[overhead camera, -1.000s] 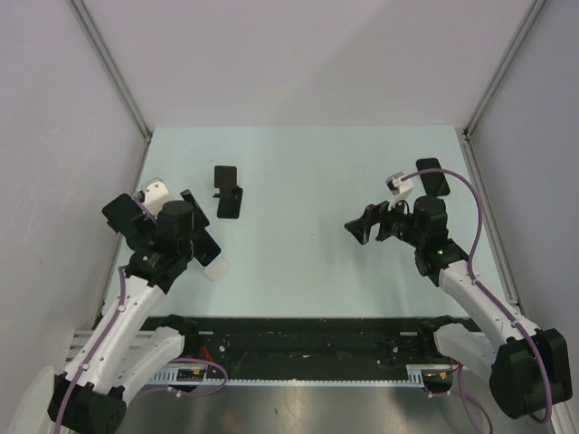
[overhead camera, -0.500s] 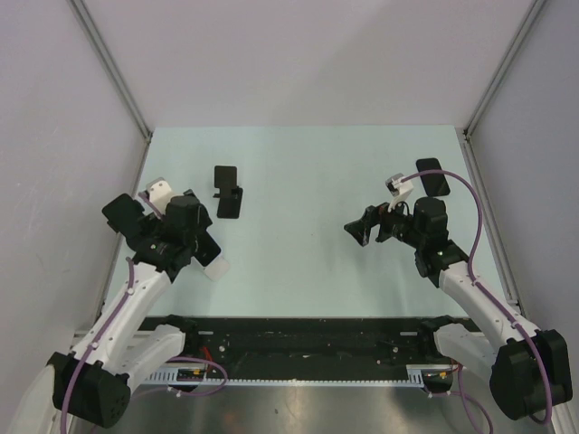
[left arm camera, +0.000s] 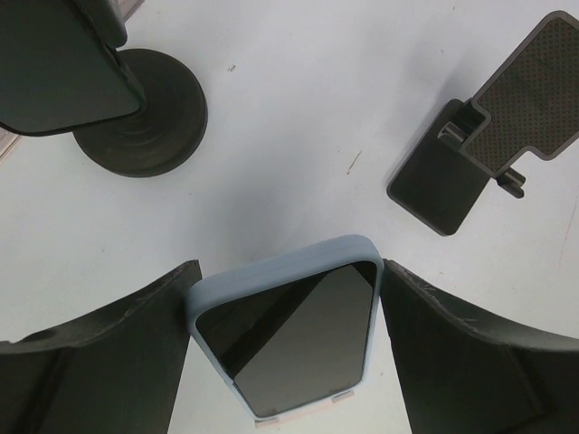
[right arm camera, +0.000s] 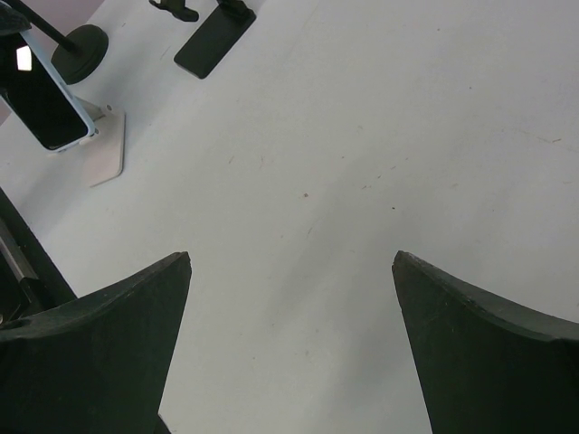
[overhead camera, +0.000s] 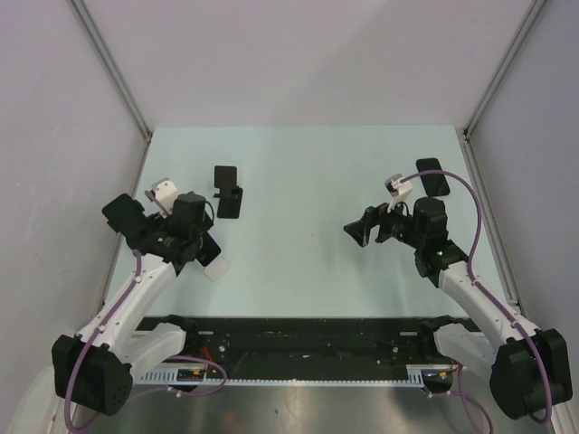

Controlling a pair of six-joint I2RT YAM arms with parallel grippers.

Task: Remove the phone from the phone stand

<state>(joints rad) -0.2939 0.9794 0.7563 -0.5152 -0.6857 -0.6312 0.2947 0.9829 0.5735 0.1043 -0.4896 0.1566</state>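
The phone [left arm camera: 285,344], dark-screened in a pale blue case, sits tilted back on a small white stand [right arm camera: 104,149] close to the left edge of the bench [overhead camera: 308,181], toward the near-left corner. The left pincer [left arm camera: 289,263] has come around its upper part. One finger [left arm camera: 99,353] lies along one long side of the case and the other along the opposite side. No gap shows on either side in the wrist view, so it appears to be gripping the phone, whose lower end rests on the white stand. Just beyond, farther from the near edge, a black folding stand [left arm camera: 488,136] sits flat on the bench with its ribbed back plate raised, apart from the phone. At the left edge a black round foot [left arm camera: 140,113] carries a dark slab [left arm camera: 54,63] that hangs above it. The right pincer [right arm camera: 289,258] hovers over bare bench in the right half, well apart from the phone, with its fingers spread wide and nothing between them. Behind the right arm, near the right edge, lies another small black item [overhead camera: 434,176], too small in the overhead view to tell what it is.
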